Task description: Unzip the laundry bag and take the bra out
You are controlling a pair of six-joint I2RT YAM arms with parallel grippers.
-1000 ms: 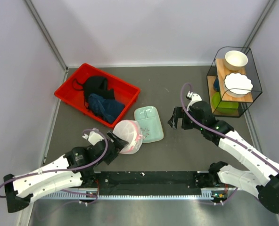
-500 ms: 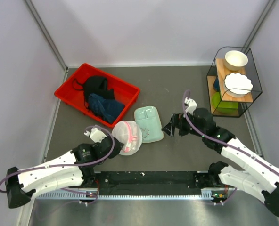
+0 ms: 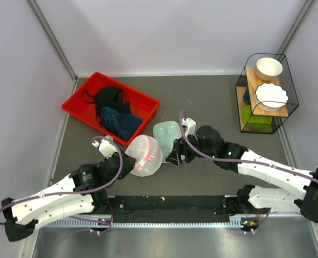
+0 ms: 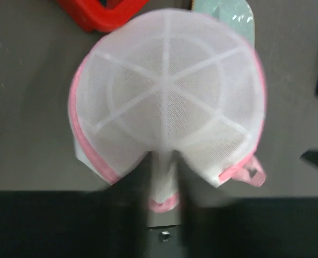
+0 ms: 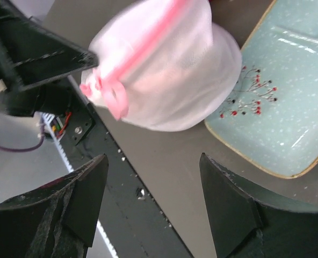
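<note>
The laundry bag (image 3: 144, 156), a round white mesh drum with pink trim, lies on the grey table just left of the mint tray (image 3: 166, 133). In the left wrist view the laundry bag (image 4: 167, 97) fills the frame, and my left gripper (image 4: 163, 180) is shut on a fold of its mesh and pink edge. My left gripper (image 3: 128, 163) sits at the bag's near-left side. My right gripper (image 3: 175, 156) hovers open just right of the bag, over the tray's near corner. Its wrist view shows the bag (image 5: 170, 70) with its pink tab (image 5: 109, 95) ahead of the right gripper (image 5: 156, 188). The bra is hidden.
A red bin (image 3: 76, 107) holding black and dark blue garments stands at the back left. At the right, a wire rack (image 3: 266, 94) holds bowls and plates. A black rail (image 3: 170, 204) runs along the near table edge. The mint tray (image 5: 288, 107) lies right beside the bag.
My left gripper closed on the bag's near edge. The right arm swung left across the tray to the bag's right side, its jaws narrowing somewhat.
</note>
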